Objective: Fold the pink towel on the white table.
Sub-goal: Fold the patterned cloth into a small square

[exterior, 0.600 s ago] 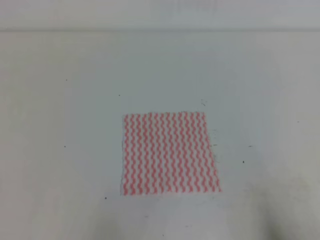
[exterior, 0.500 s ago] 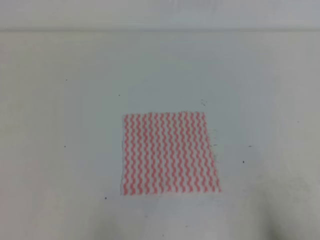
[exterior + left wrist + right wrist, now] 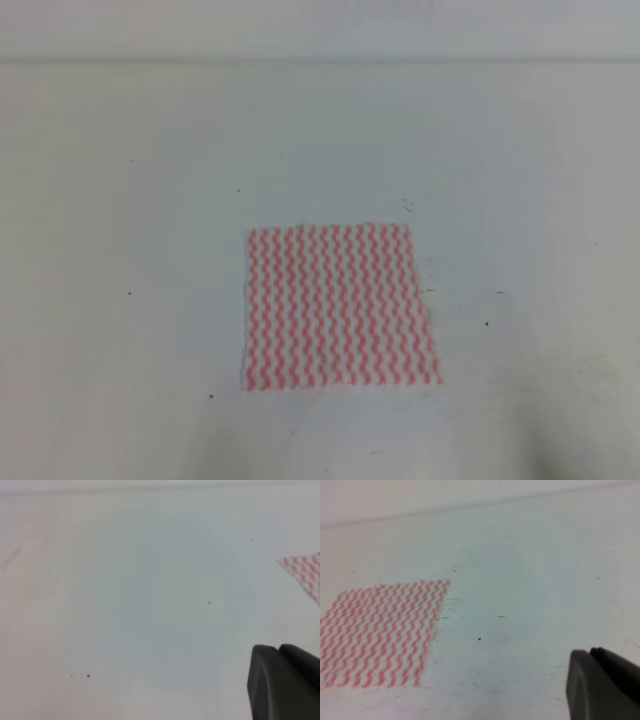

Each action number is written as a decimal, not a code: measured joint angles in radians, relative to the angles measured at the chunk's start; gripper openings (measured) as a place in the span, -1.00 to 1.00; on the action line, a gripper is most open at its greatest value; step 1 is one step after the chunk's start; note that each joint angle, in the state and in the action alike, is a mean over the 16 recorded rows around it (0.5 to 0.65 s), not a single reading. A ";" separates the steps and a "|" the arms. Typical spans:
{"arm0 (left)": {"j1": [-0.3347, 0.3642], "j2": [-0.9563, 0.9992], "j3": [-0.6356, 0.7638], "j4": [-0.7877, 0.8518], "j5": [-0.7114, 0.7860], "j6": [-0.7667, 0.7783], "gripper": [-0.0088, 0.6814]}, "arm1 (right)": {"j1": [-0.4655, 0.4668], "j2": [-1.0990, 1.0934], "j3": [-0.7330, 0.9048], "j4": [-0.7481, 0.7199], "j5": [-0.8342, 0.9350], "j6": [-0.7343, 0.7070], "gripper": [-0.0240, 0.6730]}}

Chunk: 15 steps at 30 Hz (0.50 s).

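While the high view took in the whole tabletop point(image 3: 140, 230), the towel point(image 3: 340, 306) lay flat on it a little below and right of the middle, unfolded and roughly square. The cloth was thin and white, covered in pink-red wavy stripes running from its far edge to its near one; its edges looked slightly frayed and its near side spread a little wider than the far side. The tabletop was plain matte white, marked with small dark specks and faint scuffs, several of them just beside the towel's right edge. No hand showed in this view.

In the left wrist view, only one striped corner of the towel point(image 3: 306, 573) reached in at the right edge, well apart from the left hand point(image 3: 282, 684), of which two dark, smooth, rounded finger tips showed side by side in the lower right corner. Whether it was released or clenched could not be told.

In the right wrist view, the towel point(image 3: 380, 635) lay flat at the left, its right edge bordered by fine dark scratches. The right hand point(image 3: 601, 686) showed as a dark block at the lower right, apart from the cloth; its state could not be told either.
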 joint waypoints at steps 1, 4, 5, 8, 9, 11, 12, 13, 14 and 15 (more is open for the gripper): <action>0.000 -0.002 0.001 -0.005 -0.011 -0.006 -0.98 | 0.000 -0.002 0.002 0.001 -0.001 0.000 -0.98; 0.000 -0.002 0.001 -0.028 -0.047 -0.032 -0.98 | 0.000 0.000 -0.002 0.004 -0.007 0.000 -0.98; 0.000 -0.005 0.002 -0.041 -0.064 -0.045 -0.98 | 0.000 0.002 -0.002 0.012 -0.015 0.000 -0.98; 0.000 -0.005 0.002 -0.091 -0.112 -0.089 -0.98 | 0.000 0.002 -0.002 0.044 -0.043 0.000 -0.98; 0.000 -0.005 0.002 -0.109 -0.129 -0.105 -0.98 | 0.000 0.000 0.000 0.066 -0.058 0.001 -0.98; 0.000 -0.002 0.001 -0.146 -0.158 -0.136 -0.98 | 0.000 -0.002 0.003 0.121 -0.093 0.001 -0.98; 0.000 -0.002 0.001 -0.165 -0.172 -0.151 -0.98 | 0.000 0.000 0.001 0.148 -0.109 0.001 -0.98; 0.000 -0.002 0.001 -0.183 -0.184 -0.164 -0.98 | 0.000 -0.002 0.003 0.180 -0.126 0.001 -0.98; 0.000 -0.005 0.002 -0.201 -0.198 -0.178 -0.98 | 0.000 -0.002 0.003 0.212 -0.144 0.001 -0.98; 0.000 -0.005 0.002 -0.218 -0.208 -0.189 -0.98 | 0.000 -0.002 0.003 0.245 -0.162 0.001 -0.98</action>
